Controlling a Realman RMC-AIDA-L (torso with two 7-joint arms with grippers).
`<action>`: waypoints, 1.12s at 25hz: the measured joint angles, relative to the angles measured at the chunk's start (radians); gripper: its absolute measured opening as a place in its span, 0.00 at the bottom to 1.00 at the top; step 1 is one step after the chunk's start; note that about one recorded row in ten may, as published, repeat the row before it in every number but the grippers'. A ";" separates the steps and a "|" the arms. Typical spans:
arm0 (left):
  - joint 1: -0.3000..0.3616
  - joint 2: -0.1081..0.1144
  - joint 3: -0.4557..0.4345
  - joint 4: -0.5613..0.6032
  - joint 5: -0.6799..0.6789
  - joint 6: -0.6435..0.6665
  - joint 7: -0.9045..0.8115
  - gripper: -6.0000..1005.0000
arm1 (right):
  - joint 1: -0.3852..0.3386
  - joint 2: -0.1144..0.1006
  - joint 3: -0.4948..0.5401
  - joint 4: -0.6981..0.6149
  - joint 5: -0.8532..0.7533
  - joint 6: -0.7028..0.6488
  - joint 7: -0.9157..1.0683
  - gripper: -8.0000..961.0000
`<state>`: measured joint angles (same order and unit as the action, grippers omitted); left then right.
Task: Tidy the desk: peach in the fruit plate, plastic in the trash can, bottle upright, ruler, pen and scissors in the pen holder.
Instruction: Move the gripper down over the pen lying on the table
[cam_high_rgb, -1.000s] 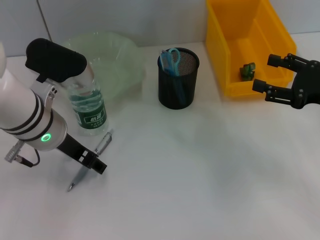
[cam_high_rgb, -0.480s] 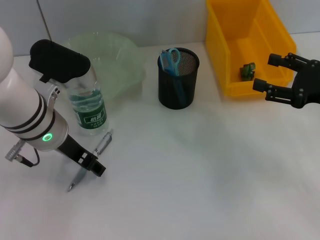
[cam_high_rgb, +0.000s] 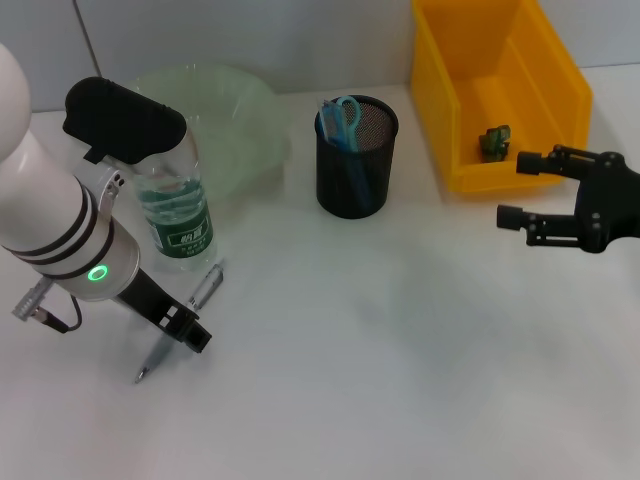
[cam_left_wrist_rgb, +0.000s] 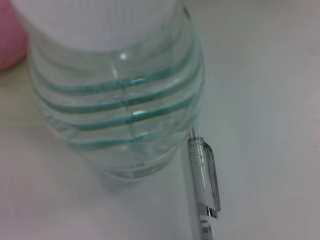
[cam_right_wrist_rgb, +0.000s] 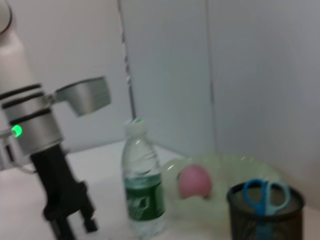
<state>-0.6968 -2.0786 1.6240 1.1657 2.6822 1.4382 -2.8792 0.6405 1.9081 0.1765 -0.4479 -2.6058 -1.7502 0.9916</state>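
The pen (cam_high_rgb: 207, 285) lies flat on the white desk, close in front of the upright water bottle (cam_high_rgb: 176, 212). My left gripper (cam_high_rgb: 186, 332) is down over the pen's lower half, fingers open on either side of it; the left wrist view shows the pen (cam_left_wrist_rgb: 202, 185) beside the bottle's base (cam_left_wrist_rgb: 120, 100). The black mesh pen holder (cam_high_rgb: 355, 178) holds blue scissors (cam_high_rgb: 347, 113) and a ruler. A pink peach (cam_right_wrist_rgb: 194, 181) rests in the pale green fruit plate (cam_high_rgb: 235, 115). My right gripper (cam_high_rgb: 520, 188) hovers open near the yellow trash can (cam_high_rgb: 470, 165), which contains green plastic (cam_high_rgb: 493, 140).
The trash can stands at the back right and the fruit plate at the back left, directly behind the bottle. My left forearm (cam_high_rgb: 50, 230) covers the desk's left side. A wall runs along the back edge.
My right gripper has dropped lower and shifted left, away from the trash can, turning as it went. My left arm has edged slightly right; the pen has not moved.
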 joint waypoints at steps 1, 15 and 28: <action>0.000 0.000 0.000 0.001 0.000 -0.002 0.000 0.71 | 0.003 0.002 -0.022 -0.007 0.002 -0.002 0.010 0.87; -0.008 0.000 0.002 -0.003 0.001 -0.008 0.000 0.70 | 0.021 0.002 -0.183 -0.056 0.015 -0.038 0.101 0.87; -0.033 0.000 0.002 -0.042 -0.002 -0.002 0.000 0.68 | 0.021 0.006 -0.186 -0.057 0.018 -0.030 0.101 0.87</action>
<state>-0.7296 -2.0785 1.6260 1.1233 2.6800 1.4362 -2.8792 0.6619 1.9140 -0.0092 -0.5047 -2.5876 -1.7802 1.0926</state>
